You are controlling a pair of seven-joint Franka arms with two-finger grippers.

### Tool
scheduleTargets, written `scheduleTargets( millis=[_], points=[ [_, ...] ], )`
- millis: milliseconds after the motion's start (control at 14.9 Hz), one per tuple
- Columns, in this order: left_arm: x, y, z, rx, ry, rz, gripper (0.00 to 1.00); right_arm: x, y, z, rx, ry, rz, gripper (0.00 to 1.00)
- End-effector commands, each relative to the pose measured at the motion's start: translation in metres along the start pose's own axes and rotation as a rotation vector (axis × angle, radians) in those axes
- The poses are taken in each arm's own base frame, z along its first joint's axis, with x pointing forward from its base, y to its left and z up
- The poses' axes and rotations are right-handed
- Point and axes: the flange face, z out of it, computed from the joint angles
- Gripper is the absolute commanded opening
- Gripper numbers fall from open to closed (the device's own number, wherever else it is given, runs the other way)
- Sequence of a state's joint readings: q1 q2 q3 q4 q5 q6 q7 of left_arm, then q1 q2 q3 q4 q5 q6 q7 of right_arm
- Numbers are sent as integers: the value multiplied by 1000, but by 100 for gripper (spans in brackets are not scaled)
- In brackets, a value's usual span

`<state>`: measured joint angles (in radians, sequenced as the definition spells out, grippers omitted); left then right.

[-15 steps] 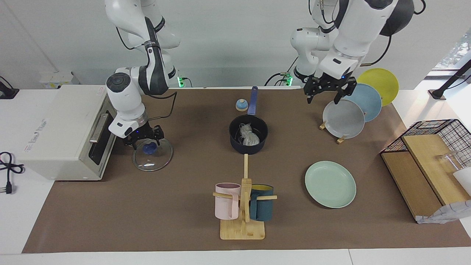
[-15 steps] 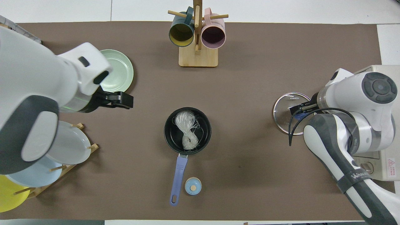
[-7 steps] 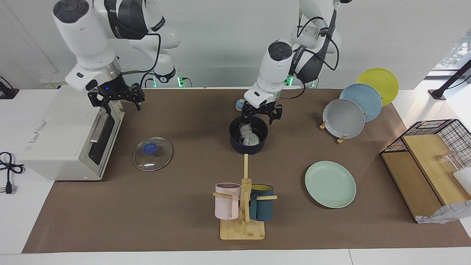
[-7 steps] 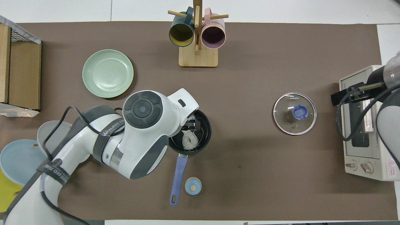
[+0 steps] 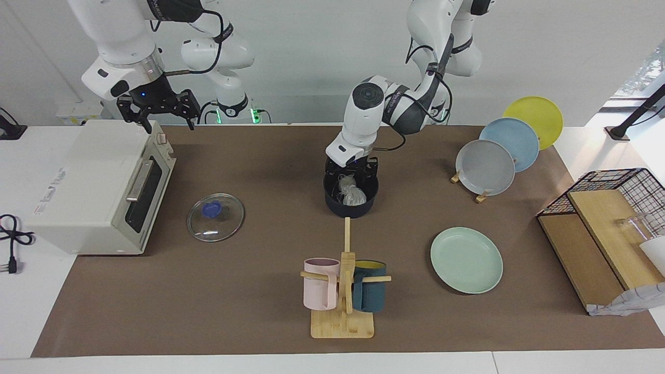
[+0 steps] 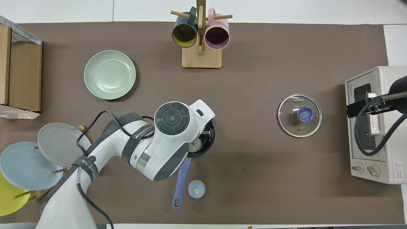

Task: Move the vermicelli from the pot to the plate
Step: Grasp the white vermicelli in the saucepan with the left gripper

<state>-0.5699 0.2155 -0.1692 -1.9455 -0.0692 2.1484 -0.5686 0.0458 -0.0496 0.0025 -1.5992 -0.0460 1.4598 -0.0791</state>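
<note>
Whitish vermicelli [image 5: 350, 194] sits in pot [image 5: 332, 204], mid-table; translucent thin strands, two rounded clumps. Since a second ago, left gripper [image 5: 351, 174] swung from plate rack down to pot mouth, at 12 o'clock rim, fingers spread around upper clump, nothing held yet. Right gripper [image 5: 156, 110] left glass lid [image 5: 215, 217], now raised over toaster oven [image 5: 88, 187], open, waiting. Judgement: grasp imminent. Mint-green plate [image 5: 466, 259] bare, at pot's 4 o'clock in facing view.

"KONKA" on glass lid [image 6: 300, 115] rim; "WANJEED" on left arm band [image 6: 141, 136].
</note>
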Motion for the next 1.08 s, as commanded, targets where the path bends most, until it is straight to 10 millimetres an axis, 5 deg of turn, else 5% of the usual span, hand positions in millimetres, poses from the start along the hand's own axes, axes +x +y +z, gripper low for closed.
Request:
scheduleTargets(
  millis=[0,538,606,808,1010],
  points=[
    [3,-7,12,-12,7,-23,100,8,19,5,34,-9,51,100],
    [9,-3,48,-14,10,-28,100,-6,25,0,31,-7,77,100],
    [11,-3,48,-15,14,-27,93,-6,27,-3,30,5,80,100],
    [16,-5,42,-15,16,-23,2,-5,33,-5,32,7,95,100],
    [20,-9,31,-13,22,-13,0,-3,33,-2,33,-2,94,100]
  ],
)
